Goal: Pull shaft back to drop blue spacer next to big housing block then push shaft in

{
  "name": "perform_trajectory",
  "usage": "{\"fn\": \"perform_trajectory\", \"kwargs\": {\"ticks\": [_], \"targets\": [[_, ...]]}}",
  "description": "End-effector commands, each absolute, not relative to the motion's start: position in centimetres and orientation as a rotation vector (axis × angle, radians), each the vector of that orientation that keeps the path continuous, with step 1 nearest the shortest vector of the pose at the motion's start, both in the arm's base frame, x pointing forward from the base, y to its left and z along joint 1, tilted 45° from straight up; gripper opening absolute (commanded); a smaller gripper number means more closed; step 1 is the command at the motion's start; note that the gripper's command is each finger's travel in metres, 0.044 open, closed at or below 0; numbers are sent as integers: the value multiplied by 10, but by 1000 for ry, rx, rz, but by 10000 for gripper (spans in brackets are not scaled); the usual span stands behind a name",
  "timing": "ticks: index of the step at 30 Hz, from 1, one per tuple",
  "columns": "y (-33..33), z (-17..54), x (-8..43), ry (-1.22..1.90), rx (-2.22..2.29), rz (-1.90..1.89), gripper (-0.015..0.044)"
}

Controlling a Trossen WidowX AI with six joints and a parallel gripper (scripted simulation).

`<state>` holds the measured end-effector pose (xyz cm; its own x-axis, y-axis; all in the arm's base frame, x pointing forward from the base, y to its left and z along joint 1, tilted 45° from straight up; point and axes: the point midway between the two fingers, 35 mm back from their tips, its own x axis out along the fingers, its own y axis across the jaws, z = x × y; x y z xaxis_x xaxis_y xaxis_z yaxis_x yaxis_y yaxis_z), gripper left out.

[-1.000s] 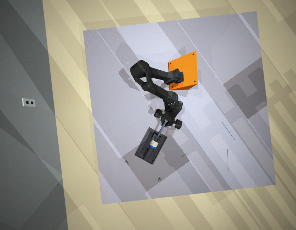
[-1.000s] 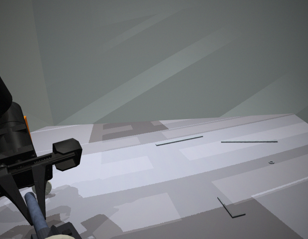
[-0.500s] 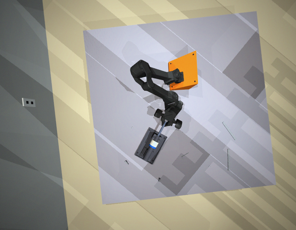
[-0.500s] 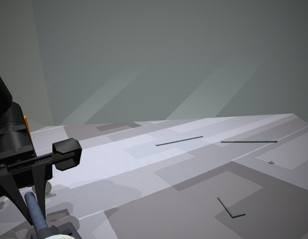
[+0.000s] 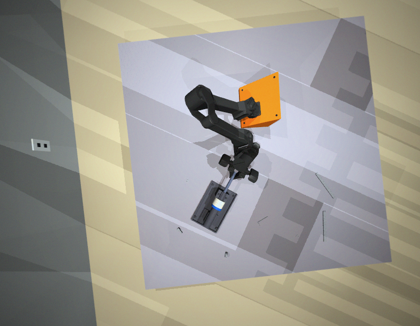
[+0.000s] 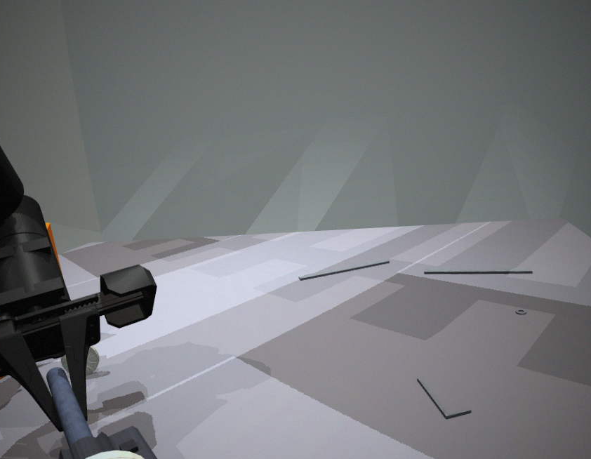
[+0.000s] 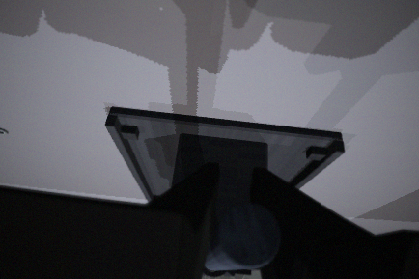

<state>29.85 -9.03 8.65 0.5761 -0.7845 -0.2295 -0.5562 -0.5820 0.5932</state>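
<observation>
The blue-grey shaft (image 5: pixel 230 181) (image 6: pixel 68 407) (image 7: pixel 246 237) runs slanting into the dark grey housing fixture (image 5: pixel 205 198) (image 6: pixel 133 437) (image 7: pixel 227 121). A cream spacer band (image 5: pixel 218 202) (image 6: pixel 115 454) sits around it in the middle of the fixture. The blue spacer (image 5: pixel 216 208) sits against the cream band, on the side away from my gripper, beside the housing block. How many spacers make up the cream band cannot be told. My gripper (image 5: pixel 232 176) (image 6: pixel 71 420) (image 7: pixel 234 177) is shut on the shaft, outside the fixture. The shaft's inner end is hidden.
A pale round disc (image 6: pixel 90 360) shows behind my finger. The orange block (image 5: pixel 261 94) stands at my arm's base. Thin strips (image 5: pixel 323 224) (image 6: pixel 476 271), an L-shaped piece (image 5: pixel 262 219) (image 6: pixel 436 403) and a small ring (image 6: pixel 521 311) lie on the table.
</observation>
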Motion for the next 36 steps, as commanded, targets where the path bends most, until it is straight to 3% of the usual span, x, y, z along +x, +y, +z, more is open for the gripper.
{"fn": "perform_trajectory", "kwargs": {"ticks": [1,36], "targets": [[-90,86,297,-1080,2348,-664,0],[-89,85,295,-1080,2348,-664,0]]}}
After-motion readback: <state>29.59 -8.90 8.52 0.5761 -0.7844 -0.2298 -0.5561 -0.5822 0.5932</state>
